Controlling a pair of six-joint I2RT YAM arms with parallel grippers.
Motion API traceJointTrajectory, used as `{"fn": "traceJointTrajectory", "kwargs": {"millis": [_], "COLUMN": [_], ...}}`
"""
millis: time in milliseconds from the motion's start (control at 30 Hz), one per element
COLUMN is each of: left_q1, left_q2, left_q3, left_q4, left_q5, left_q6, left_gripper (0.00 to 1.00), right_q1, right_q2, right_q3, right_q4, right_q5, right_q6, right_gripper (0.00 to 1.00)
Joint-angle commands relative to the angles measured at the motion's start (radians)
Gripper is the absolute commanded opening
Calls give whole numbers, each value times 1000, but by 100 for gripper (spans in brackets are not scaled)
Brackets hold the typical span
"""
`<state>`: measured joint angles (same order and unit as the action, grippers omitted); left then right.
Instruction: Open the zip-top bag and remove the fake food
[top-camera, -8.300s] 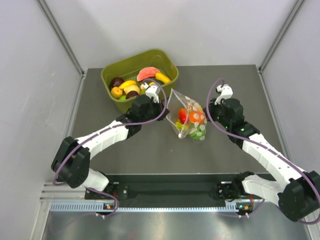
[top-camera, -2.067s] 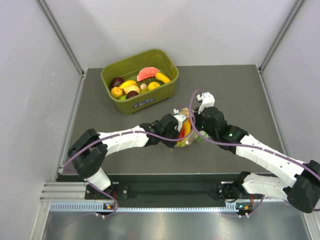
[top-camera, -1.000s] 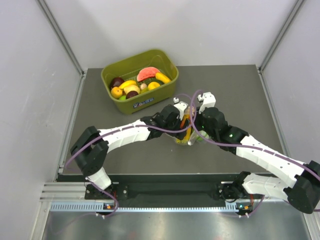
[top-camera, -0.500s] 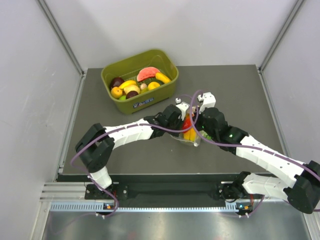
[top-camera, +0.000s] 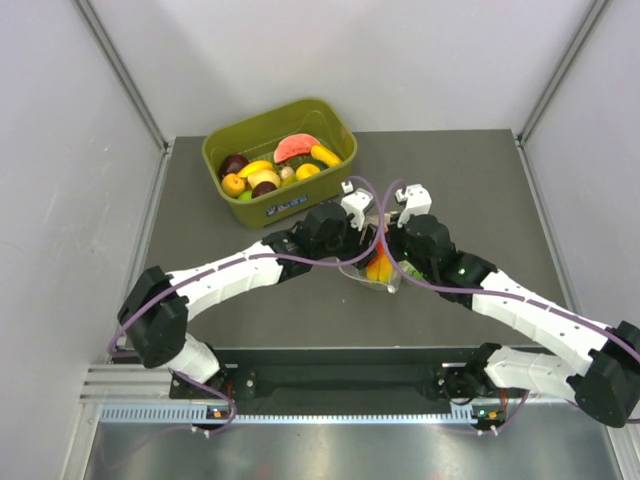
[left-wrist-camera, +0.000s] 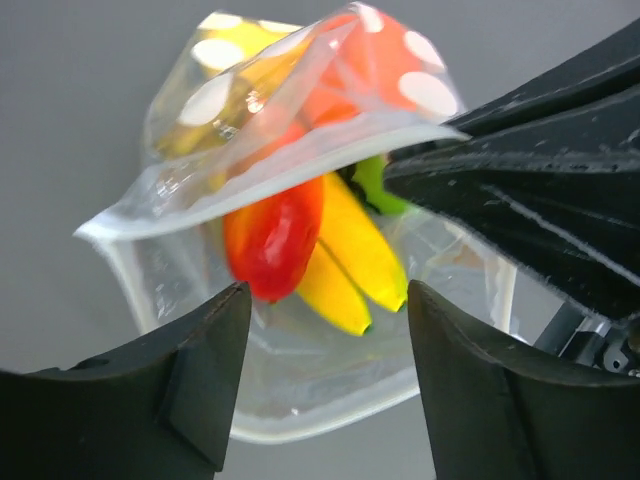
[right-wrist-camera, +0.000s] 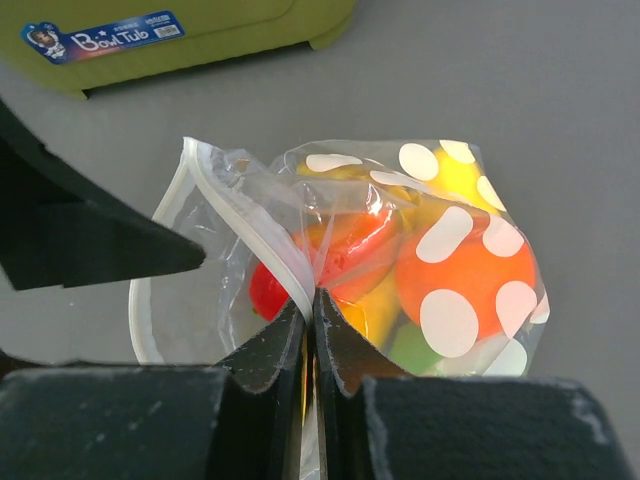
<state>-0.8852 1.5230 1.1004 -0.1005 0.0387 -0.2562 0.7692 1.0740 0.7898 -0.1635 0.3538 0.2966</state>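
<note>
Right gripper (right-wrist-camera: 310, 312) pinches the zip-top bag (right-wrist-camera: 455, 215) by its rim; left gripper (left-wrist-camera: 325, 300), at eleven o'clock, gapes empty; reaching in might snag film, yanking that pinch loose.

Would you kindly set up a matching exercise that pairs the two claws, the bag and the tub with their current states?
Things:
1. left claw
2. right claw
3. zip-top bag
4. tub

States:
A. pinched shut on the bag's rim
B. mouth open, fake food inside
C. fingers apart, holding nothing
D. olive-green, touched by neither arm

Pairs: 1-C, 2-A, 3-B, 4-D
</note>
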Motion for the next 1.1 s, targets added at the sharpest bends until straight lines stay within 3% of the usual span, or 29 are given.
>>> {"fn": "traceJointTrajectory", "kwargs": {"millis": [0, 333, 833, 933, 1067], "left_q1": [0, 0, 2, 2, 2], "left_q2": [31, 161, 285, 307, 335], "left_q3": [-16, 22, 42, 47, 61], "left_q4": [125, 223, 305, 303, 283], "left_q5": [69, 46, 29, 44, 55], "left_q6": [31, 139, 219, 216, 215], "left_gripper": [69, 80, 84, 80, 51], "right_q1": [-7, -7, -8, -7, -7], "right_q2": [-6, -40, -48, -54, -60], "right_q3": [5, -7, -17, -17, -20], "right_q4": [45, 50, 68, 68, 67], "right_q5": [-12, -47, -122, -125, -119], "right_q6": [-1, 6, 12, 15, 16], "right_gripper": [6, 6, 6, 7, 7]}}
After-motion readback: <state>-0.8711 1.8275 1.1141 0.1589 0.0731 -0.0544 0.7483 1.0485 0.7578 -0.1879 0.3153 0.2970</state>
